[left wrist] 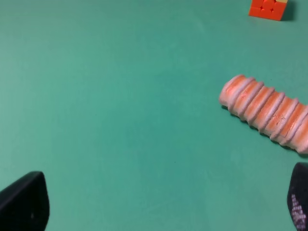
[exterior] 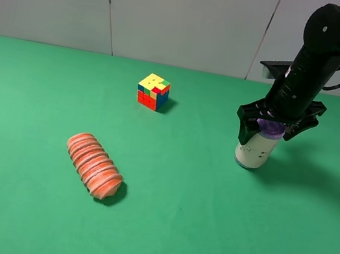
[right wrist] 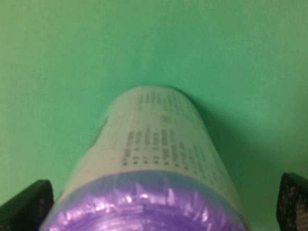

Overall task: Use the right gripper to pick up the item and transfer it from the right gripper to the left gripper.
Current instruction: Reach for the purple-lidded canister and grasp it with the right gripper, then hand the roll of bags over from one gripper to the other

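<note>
Green table (exterior: 9, 217); on it can (exterior: 254, 152), cube (exterior: 153, 91), ribbed roll (exterior: 94, 166).

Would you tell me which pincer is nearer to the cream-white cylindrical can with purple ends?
Right. The right pincer, open, straddles the can; the left pincer hangs apart, over the green table near the ribbed orange roll.

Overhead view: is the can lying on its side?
No, the can stands upright on the green table, its purple top between the spread fingers of the right end effector.
</note>
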